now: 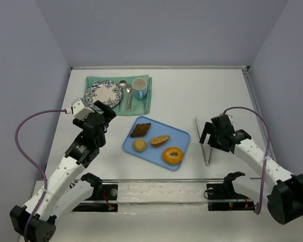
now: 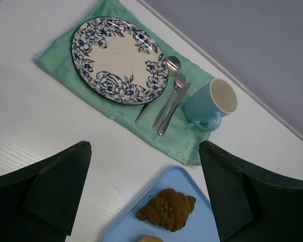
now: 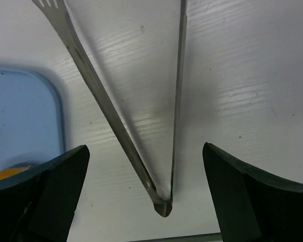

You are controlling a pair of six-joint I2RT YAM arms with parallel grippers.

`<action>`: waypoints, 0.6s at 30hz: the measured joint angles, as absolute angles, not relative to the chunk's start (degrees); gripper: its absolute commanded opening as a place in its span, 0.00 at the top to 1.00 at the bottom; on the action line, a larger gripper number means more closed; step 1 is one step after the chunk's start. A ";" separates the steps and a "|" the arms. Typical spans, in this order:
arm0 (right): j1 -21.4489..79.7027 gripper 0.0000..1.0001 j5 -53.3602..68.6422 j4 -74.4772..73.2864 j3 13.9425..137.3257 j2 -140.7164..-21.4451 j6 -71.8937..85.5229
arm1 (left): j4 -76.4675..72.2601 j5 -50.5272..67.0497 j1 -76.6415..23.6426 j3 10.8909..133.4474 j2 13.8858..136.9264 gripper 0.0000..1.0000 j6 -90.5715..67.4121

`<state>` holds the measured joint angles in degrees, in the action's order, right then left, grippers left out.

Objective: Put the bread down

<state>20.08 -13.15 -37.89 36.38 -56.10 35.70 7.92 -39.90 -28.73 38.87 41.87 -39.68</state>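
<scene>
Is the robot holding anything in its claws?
No. The left gripper and right gripper are both open and empty; the tongs lie ungripped below the right one.

Blue tray holds dark pastry and glazed donut. Beyond tray: green cloth carrying floral plate, spoon, fork, blue mug. Right of tray: metal tongs on table.

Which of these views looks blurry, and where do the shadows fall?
Top external: sharp, evenly lit, only faint shadows. Left wrist: plate crisp, the near jaws soft-edged. Right wrist: tongs throw a soft shadow on the table; jaws blurred.
</scene>
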 measured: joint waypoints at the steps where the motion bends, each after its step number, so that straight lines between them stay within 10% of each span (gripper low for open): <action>1: 20.08 0.00 -12.71 -38.09 36.38 -57.65 35.55 | 7.92 -39.90 -28.73 38.87 41.87 0.01 -39.68; 18: 20.49 0.01 -9.10 -36.47 39.13 -77.54 32.67 | 6.31 -39.72 -28.05 38.85 43.16 0.01 -39.38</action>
<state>20.49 -9.10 -36.47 39.13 -77.54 32.67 6.31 -39.72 -28.05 38.85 43.16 -39.38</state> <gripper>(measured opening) 0.995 0.990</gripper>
